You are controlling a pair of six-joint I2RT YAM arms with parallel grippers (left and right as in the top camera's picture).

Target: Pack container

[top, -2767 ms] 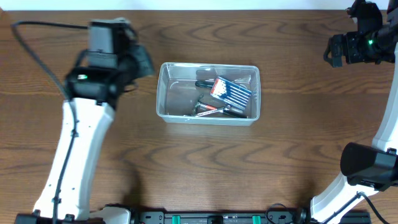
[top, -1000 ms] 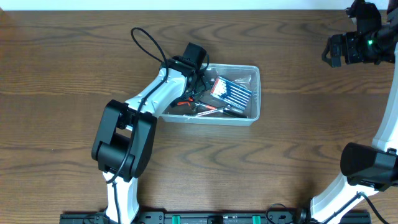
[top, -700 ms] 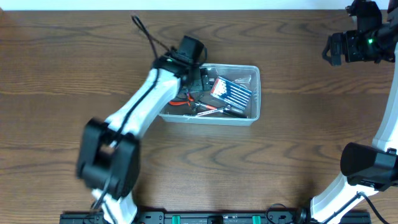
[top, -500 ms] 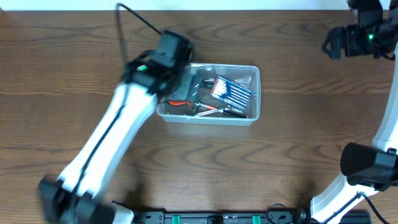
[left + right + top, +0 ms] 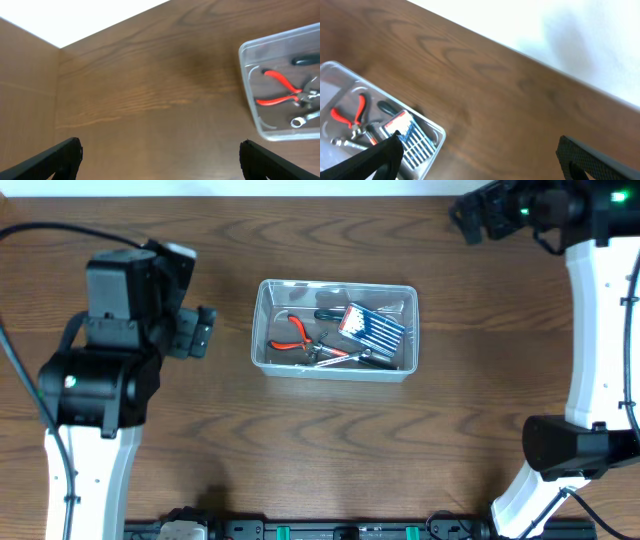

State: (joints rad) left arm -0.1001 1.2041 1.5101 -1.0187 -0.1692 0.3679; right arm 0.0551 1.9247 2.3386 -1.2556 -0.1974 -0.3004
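Observation:
The container [image 5: 258,330] is a clear plastic bin in the middle of the wooden table. In it lie red-handled pliers [image 5: 291,335], a blue-and-white tool pack [image 5: 372,328], a black-handled tool [image 5: 330,313] and small metal tools. My left gripper [image 5: 204,330] hovers left of the bin, open and empty. The left wrist view has the gripper [image 5: 160,155] over bare wood, with the container [image 5: 246,75] and pliers [image 5: 280,87] at right. My right gripper [image 5: 468,210] is open and empty at the far right, away from the bin. Its wrist view shows the gripper [image 5: 479,147] and the container [image 5: 437,132] at lower left.
The table's far edge meets a white surface [image 5: 570,30] behind it. Bare wood surrounds the bin. The left arm's white link [image 5: 90,470] stands at the front left, and the right arm's link [image 5: 595,330] runs down the right side.
My left gripper has pulled out of the container's left end and swung away to the left, with the red pliers lying in the bin. The right gripper has shifted left along the far edge.

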